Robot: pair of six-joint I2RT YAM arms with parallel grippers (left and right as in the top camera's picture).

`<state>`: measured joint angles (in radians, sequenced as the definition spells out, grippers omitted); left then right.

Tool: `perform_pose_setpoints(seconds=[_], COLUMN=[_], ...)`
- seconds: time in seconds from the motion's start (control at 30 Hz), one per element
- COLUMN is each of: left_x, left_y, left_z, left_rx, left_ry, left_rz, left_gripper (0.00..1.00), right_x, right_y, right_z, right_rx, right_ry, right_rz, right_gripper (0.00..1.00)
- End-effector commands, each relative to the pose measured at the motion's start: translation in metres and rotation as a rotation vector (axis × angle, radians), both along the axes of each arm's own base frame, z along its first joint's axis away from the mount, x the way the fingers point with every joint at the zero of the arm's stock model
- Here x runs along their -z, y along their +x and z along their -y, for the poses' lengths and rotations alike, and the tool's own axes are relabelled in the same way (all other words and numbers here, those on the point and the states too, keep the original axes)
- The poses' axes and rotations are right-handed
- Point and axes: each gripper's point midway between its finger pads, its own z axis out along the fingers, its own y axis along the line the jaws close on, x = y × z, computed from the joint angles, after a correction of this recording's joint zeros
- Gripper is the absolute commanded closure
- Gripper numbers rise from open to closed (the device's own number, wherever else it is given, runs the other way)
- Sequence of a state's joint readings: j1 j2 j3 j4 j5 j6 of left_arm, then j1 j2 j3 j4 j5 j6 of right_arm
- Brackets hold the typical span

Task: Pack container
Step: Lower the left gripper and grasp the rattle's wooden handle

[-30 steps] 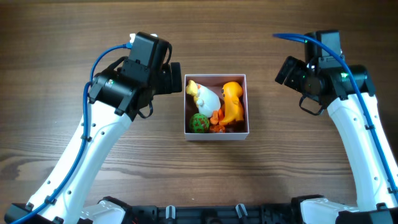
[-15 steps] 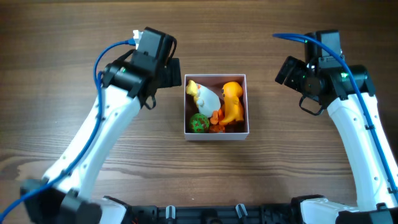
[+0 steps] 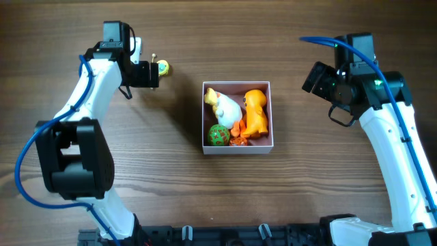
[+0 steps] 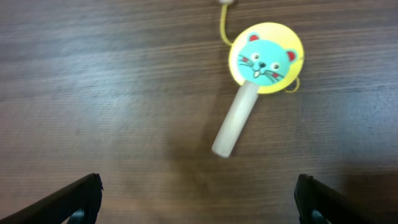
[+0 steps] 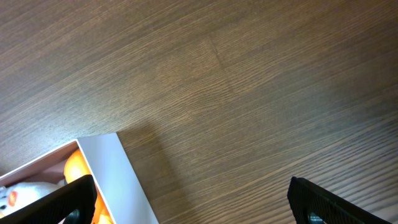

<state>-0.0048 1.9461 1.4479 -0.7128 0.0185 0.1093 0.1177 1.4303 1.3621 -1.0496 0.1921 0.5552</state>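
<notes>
Box (image 3: 237,148) at centre of table (image 3: 205,198), holding toys (image 3: 256,113). Rattle (image 4: 258,68) lies left of it, ahead of left gripper (image 4: 198,190), jaws spread; right gripper (image 5: 189,196) likewise. Rattle: probably light, rigid; pinch across handle (image 4: 235,121).

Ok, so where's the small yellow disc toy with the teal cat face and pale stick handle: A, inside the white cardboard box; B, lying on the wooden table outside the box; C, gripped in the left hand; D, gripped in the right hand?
B: the yellow cat-face disc toy lies flat on the wooden table, ahead of the open left hand and apart from the white cardboard box.
</notes>
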Motion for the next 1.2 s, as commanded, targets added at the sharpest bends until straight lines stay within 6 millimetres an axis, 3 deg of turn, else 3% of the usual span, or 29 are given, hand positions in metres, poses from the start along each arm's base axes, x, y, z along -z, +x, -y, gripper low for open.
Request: perform_pose_setpoints(seconds=[0.0,0.23,0.37,0.5,0.53,0.57,0.6,0.77,0.9,1.1,1.17], left_x=[0.007,0.009,0.028,0.047,0.051,0.054,0.056,0.057,0.057,0.057,0.057], left_y=[0.010,0.025,0.025,0.020,0.019,0.019,0.019,0.018,0.017,0.017,0.017], left_z=[0.021,0.040,0.043,0.042,0.042,0.042,0.042,0.042,0.042,0.042,0.042], left_rx=[0.189,0.297,0.311,0.323,0.323,0.323,0.323,0.322,0.322,0.322,0.322], left_ry=[-0.024,0.006,0.003,0.004,0.004,0.003,0.003,0.002,0.001,0.001,0.001], left_rz=[0.027,0.088,0.060,0.013,0.006,0.001,-0.003,-0.008,-0.013,-0.013,-0.013], left_gripper=[0.00,0.00,0.01,0.08,0.10,0.23,0.28,0.41,0.67,0.73,0.68], right_x=[0.000,0.000,0.000,0.000,0.000,0.000,0.000,0.000,0.000,0.000,0.000], right_y=[0.001,0.001,0.001,0.001,0.001,0.001,0.001,0.001,0.001,0.001,0.001], right_z=[0.003,0.003,0.003,0.003,0.003,0.003,0.003,0.003,0.003,0.003,0.003], right_rx=[0.004,0.004,0.004,0.004,0.004,0.004,0.004,0.004,0.004,0.004,0.004], right_ry=[-0.018,-0.018,-0.018,-0.018,-0.018,-0.018,-0.018,-0.018,-0.018,-0.018,-0.018], right_rz=[0.001,0.001,0.001,0.001,0.001,0.001,0.001,0.001,0.001,0.001,0.001], right_gripper=[0.00,0.00,0.00,0.00,0.00,0.00,0.00,0.00,0.00,0.00,0.00])
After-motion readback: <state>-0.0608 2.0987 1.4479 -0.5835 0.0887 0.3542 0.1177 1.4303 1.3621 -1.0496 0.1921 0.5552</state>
